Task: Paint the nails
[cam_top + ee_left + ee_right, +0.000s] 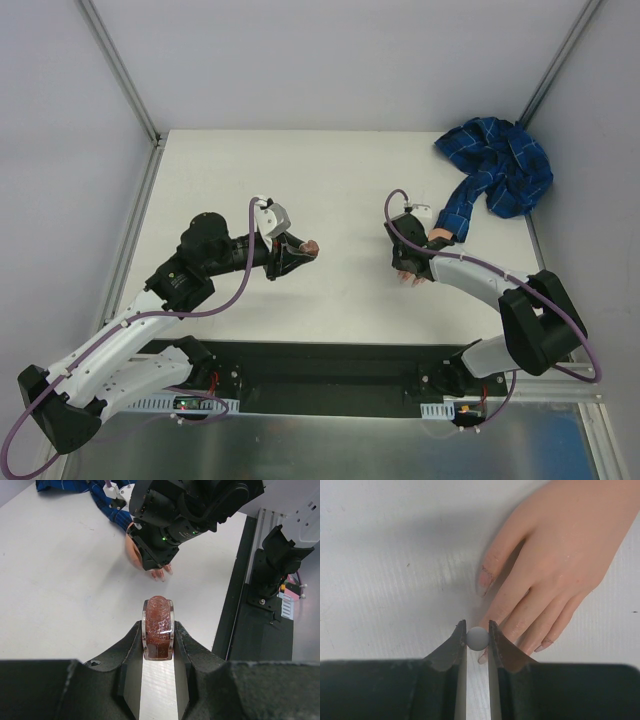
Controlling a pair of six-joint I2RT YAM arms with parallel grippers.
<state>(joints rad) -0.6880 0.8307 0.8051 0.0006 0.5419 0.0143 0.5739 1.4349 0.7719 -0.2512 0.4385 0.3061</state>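
Note:
The fake hand (pixel 570 545) lies palm down, its blue plaid sleeve (pixel 497 170) trailing to the back right. My right gripper (pixel 478 631) hovers over its fingertips, shut on a small round grey-white cap (pixel 478 638) seen end-on. The thumb nail (pixel 485 577) has reddish smears; two other nails (pixel 543 644) show beside my fingers. My left gripper (pixel 158 631) is shut on a tiny bottle of brownish-pink polish (pixel 158 619), held above the table left of the hand (pixel 134 550). In the top view the bottle (pixel 311 246) is two to three hand widths from the right gripper (pixel 410 268).
The white table (pixel 330 180) is walled by grey panels at the back and sides. A black strip with the arm bases (pixel 330 365) runs along the near edge. The bunched sleeve fills the back right corner.

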